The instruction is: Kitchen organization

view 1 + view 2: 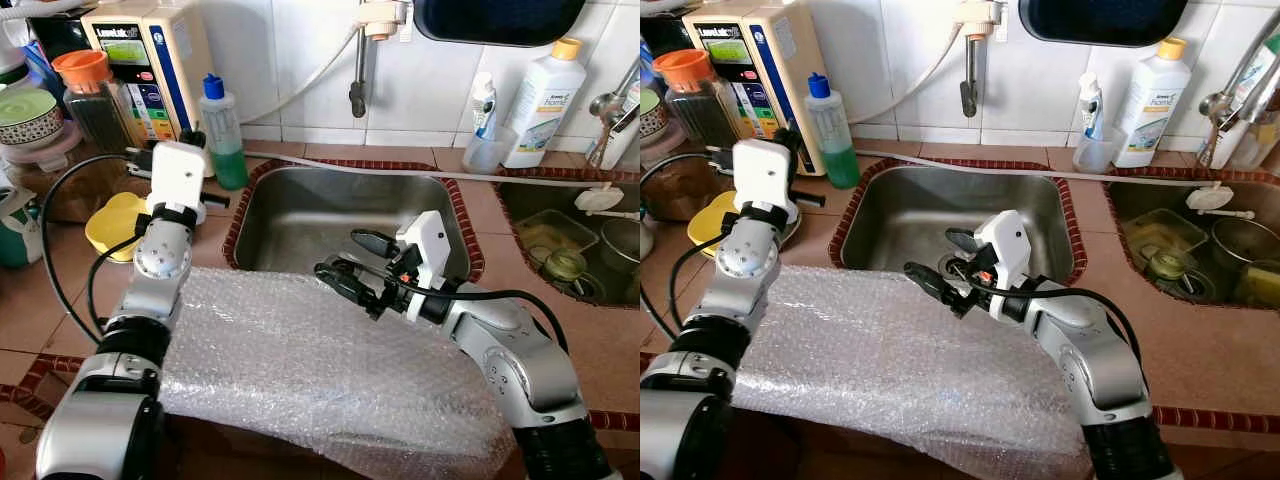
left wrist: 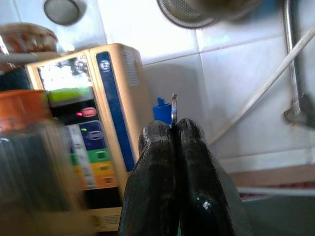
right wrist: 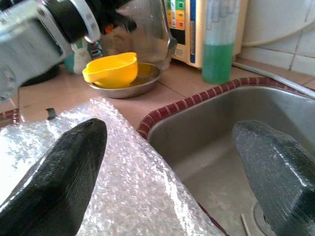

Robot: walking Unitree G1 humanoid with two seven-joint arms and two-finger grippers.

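Right gripper: hung over the near rim of the steel sink, its two long black fingers spread wide and holding nothing; one finger sat above the bubble wrap, the other above the basin.
Left gripper: raised near the left back of the counter in front of the water purifier; its glossy black fingers were pressed together with a thin metal edge pinched between the tips. What that edge belonged to could not be told.
Bubble wrap: a clear, dimpled sheet draped over the counter's front edge, crinkled, its far border touching the sink's near rim.
Sink: a rounded rectangular basin of brushed steel, set in the tiled counter within a dark red border.
Counter: smooth reddish-brown tiles.
Yellow bowl: smooth plastic, resting tilted in a shallow metal dish at the left of the counter.
Green bottle: clear plastic with green liquid and a blue cap, at the sink's back left corner.
Water purifier: a beige box with coloured buttons, against the white wall tiles.
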